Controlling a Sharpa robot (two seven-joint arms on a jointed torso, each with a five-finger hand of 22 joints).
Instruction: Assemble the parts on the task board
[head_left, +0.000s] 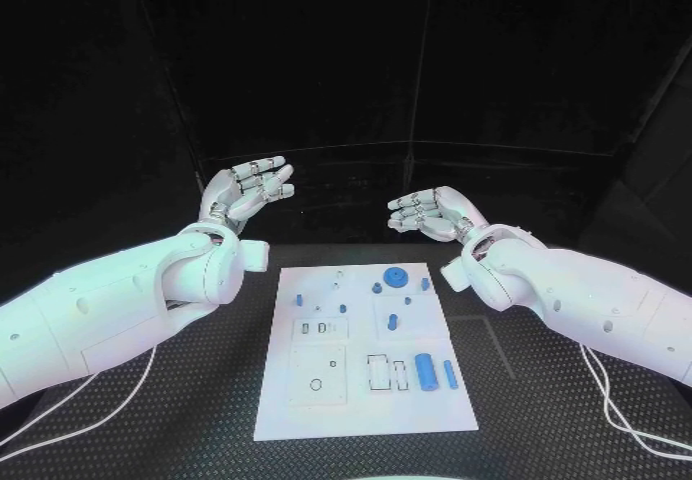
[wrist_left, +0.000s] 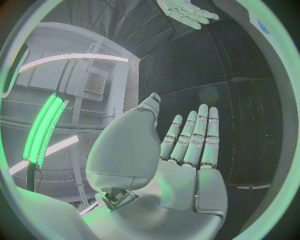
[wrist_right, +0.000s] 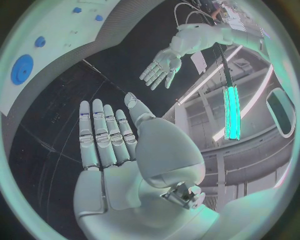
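Observation:
The white task board (head_left: 364, 400) lies flat in the middle of the black table. Small blue parts sit on it: a round disc (head_left: 391, 275) near its far edge, a fat cylinder (head_left: 426, 371) and a thin rod (head_left: 449, 374) near its right side. My left hand (head_left: 248, 189) is raised above and beyond the board's far left corner, fingers spread, holding nothing. My right hand (head_left: 431, 212) hovers past the far right corner, fingers loosely spread and empty. The left wrist view shows the left hand (wrist_left: 187, 150) flat and open; the right wrist view shows the right hand (wrist_right: 119, 145) likewise, with the blue disc (wrist_right: 22, 68) at the rim.
The black table (head_left: 548, 400) has a textured mat around the board. White cables (head_left: 635, 430) trail over the mat at the right and at the left (head_left: 87, 415). Dark curtain walls stand behind the table.

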